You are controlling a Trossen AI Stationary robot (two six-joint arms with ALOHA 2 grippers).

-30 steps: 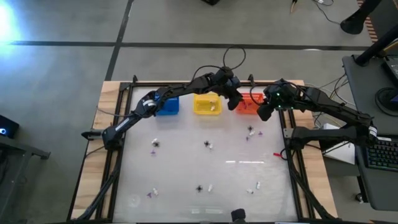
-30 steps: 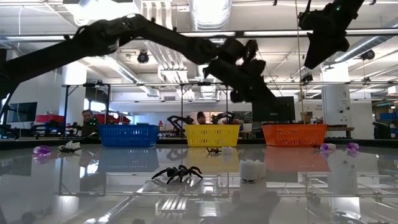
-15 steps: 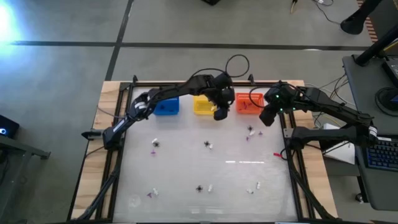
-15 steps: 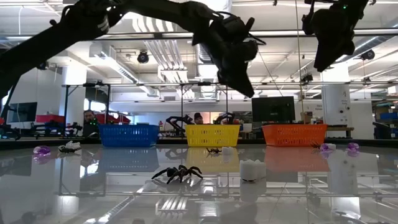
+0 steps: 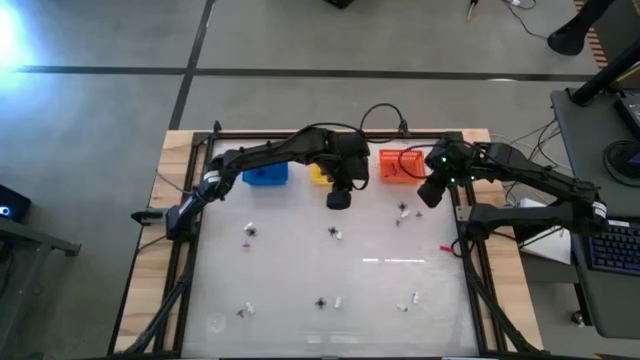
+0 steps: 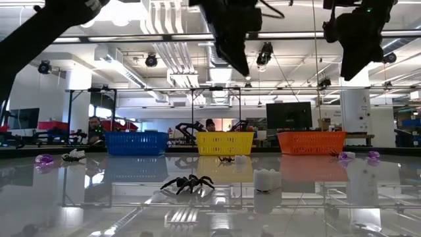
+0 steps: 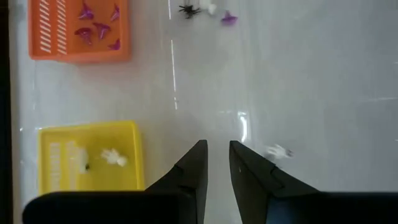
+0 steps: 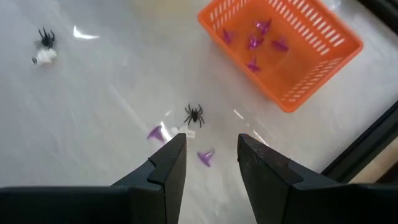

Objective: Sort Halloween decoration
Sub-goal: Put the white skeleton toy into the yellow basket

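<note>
Right wrist view: one black plastic spider (image 8: 194,114) and two purple trinkets (image 8: 206,156) lie just ahead of the right claw (image 8: 211,157), fingers apart, empty; five purple pieces fill the orange plastic basket (image 8: 323,56) beyond. Left claw (image 7: 216,163) hovers narrowly parted beside the yellow plastic basket (image 7: 127,171).

Three baskets (image 5: 332,170), two arms (image 5: 270,157), scattered trinkets (image 5: 336,232).

From above, the left arm covers most of the yellow basket (image 5: 321,172), and trinkets on the table near it are too small to identify
</note>
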